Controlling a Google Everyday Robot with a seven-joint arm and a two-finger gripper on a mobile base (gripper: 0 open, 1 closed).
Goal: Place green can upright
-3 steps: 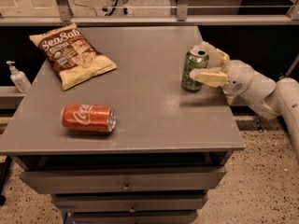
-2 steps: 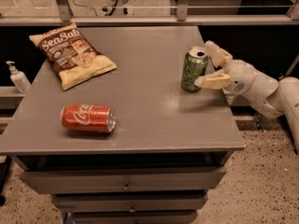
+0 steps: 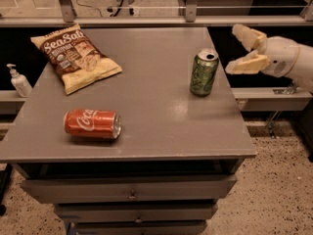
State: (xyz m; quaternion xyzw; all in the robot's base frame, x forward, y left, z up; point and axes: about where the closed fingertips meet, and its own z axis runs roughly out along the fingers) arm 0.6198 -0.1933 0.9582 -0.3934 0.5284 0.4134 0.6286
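Note:
The green can (image 3: 203,73) stands upright on the grey table (image 3: 146,97), near its right edge. It is green with pale mottled markings and a silver top. My gripper (image 3: 243,49) is to the right of the can, a short way off it and past the table's right edge. Its two cream fingers are spread apart and hold nothing.
A red Coca-Cola can (image 3: 92,124) lies on its side at the front left of the table. A brown Sea Salt chip bag (image 3: 75,57) lies at the back left. A white pump bottle (image 3: 18,81) stands on a ledge left of the table. Drawers sit below the tabletop.
My gripper has drawn back from the green can to the right and a little up. The can stays standing upright where it was.

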